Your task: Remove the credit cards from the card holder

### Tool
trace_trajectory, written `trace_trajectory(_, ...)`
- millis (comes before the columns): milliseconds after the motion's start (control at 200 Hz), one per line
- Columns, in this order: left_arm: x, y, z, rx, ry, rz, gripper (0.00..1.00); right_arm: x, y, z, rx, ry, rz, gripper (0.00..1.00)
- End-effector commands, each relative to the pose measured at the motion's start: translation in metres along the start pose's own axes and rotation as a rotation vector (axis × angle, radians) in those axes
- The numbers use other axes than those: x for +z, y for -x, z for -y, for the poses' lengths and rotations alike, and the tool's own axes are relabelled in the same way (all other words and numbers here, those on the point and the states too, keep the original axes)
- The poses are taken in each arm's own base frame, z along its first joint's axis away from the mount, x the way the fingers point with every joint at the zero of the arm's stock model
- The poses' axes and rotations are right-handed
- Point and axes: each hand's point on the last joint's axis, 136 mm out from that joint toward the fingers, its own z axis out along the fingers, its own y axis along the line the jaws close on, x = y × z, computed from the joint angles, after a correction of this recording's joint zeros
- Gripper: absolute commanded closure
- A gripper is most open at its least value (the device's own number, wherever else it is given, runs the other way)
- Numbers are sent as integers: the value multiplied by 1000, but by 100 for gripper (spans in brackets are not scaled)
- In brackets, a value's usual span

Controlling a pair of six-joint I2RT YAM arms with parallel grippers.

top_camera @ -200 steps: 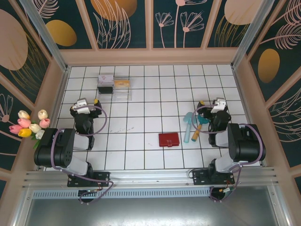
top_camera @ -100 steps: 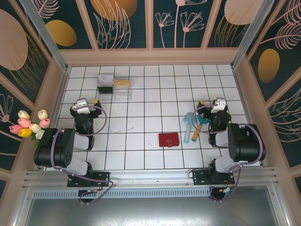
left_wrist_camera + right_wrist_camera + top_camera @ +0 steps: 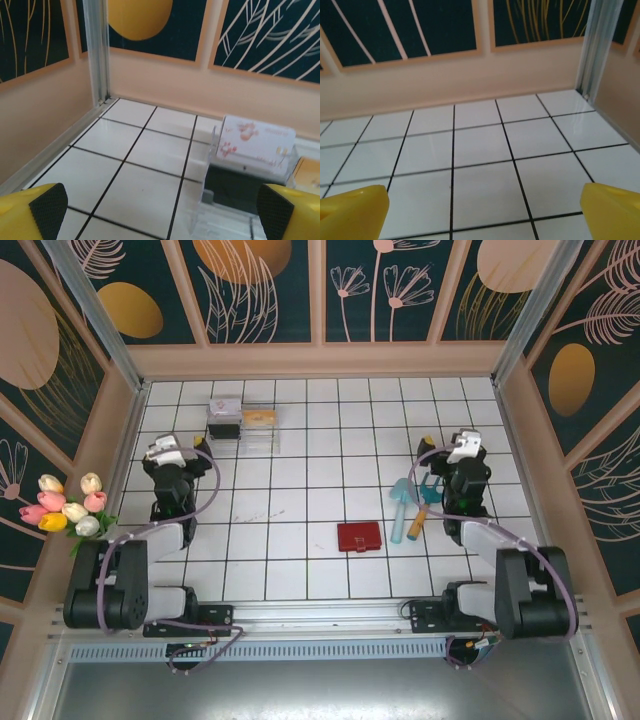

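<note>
Red card holder (image 3: 359, 537) lying flat and shut on the white tiled table (image 3: 300, 570).
The top view places it between the arms (nearer the right one). The left wrist view shows a clear plastic box (image 3: 212, 150) holding a printed card. The left end effector (image 3: 160, 215) and right end effector (image 3: 482, 212) both gape wide, empty, with glossy yellow fingers (image 3: 355, 212).

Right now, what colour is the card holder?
The card holder is solid red, no visible pattern. It shows best in the top external view.
</note>
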Motion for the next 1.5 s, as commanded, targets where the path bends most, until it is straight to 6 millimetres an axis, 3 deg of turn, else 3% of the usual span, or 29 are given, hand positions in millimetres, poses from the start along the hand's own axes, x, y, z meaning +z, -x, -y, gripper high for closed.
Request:
trace_trajectory(0,-2,-6,-1,-116,24,-132,1,-7,-11,11,135,-131,-155,1)
trace_trajectory(75,-4,3,6,-225,11,-179,1,-11,-15,5,235,-132,-270,1)
trace_trajectory(260,-11,11,56,-373,-209,-340,1,-25,-30,-13,413,-118,-446,1)
trace_trajectory(360,-15,-1,72,-435,-226,-462,1,-31,-31,-23,512,-100,-494,1)
trace_trajectory(390,-15,0,81,-429,-239,-494,1,-32,-32,-26,533,-93,-511,1)
trace_trajectory(535,-32,-31,131,-382,-354,-682,2,-36,-38,-48,609,-2,-570,1)
trace_trajectory(806,-94,-91,210,-482,-456,-940,2,-43,-61,-75,660,79,-679,1)
trace_trajectory(1021,-183,-129,279,-453,-639,-1156,11,-39,-69,-76,679,62,-694,1)
trace_trajectory(1101,-212,-139,290,-455,-678,-1221,15,-36,-69,-75,677,55,-696,1)
trace_trajectory(1201,-233,-151,293,-424,-698,-1271,26,-32,-74,-76,675,44,-717,1)
trace_trajectory(1401,-255,-177,294,-350,-729,-1370,50,-29,-82,-79,688,37,-746,1)
trace_trajectory(1496,-260,-183,298,-347,-752,-1396,53,-31,-81,-82,686,49,-746,1)
